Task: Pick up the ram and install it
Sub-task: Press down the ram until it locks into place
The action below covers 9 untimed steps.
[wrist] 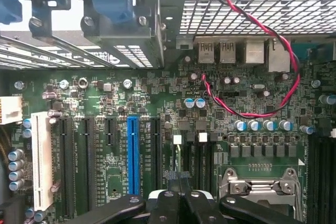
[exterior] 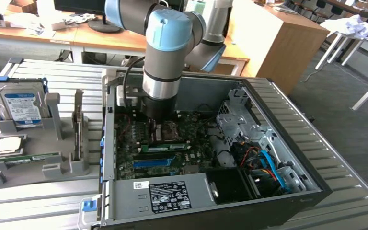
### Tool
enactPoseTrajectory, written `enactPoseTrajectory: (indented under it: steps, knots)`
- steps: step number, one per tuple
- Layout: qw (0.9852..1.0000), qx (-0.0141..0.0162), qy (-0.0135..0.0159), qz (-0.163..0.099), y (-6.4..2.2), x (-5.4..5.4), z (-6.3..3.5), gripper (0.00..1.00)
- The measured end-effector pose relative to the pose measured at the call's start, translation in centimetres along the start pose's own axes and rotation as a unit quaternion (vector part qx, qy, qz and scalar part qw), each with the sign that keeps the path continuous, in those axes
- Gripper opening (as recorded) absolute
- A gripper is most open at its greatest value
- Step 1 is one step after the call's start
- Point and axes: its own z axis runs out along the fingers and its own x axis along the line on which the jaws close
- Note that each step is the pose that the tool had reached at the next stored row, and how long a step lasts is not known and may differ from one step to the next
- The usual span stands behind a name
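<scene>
1 robot arm [exterior: 168, 52], 1 open PC case [exterior: 286, 143], 1 grey parts rack [exterior: 37, 158]. On the rack: 1 hard drive [exterior: 23, 106], 1 silver processor chip [exterior: 10, 145], 1 ram [exterior: 34, 157] stick lying flat. Wrist view of the motherboard [wrist: 105, 103]: 1 blue expansion slot [wrist: 133, 153], 1 white slot [wrist: 42, 158], 4 black slots, 1 red-and-black wire pair [wrist: 262, 114], 1 gripper [wrist: 181, 203].

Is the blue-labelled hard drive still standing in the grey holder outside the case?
Yes, the hard drive stands upright in the grey holder at the exterior view's left, outside the open computer case.
</scene>
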Motion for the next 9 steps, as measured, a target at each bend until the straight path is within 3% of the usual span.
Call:
enactPoseTrajectory:
  steps: [6, 9]
  knots:
    - [1.0, 0.001, -0.0009, 0.0, -0.08, 0.0, -0.11, 0.1]
    - [1.0, 0.0015, -0.0003, 0.0, -0.09, 0.0, -1.11, 0.1]
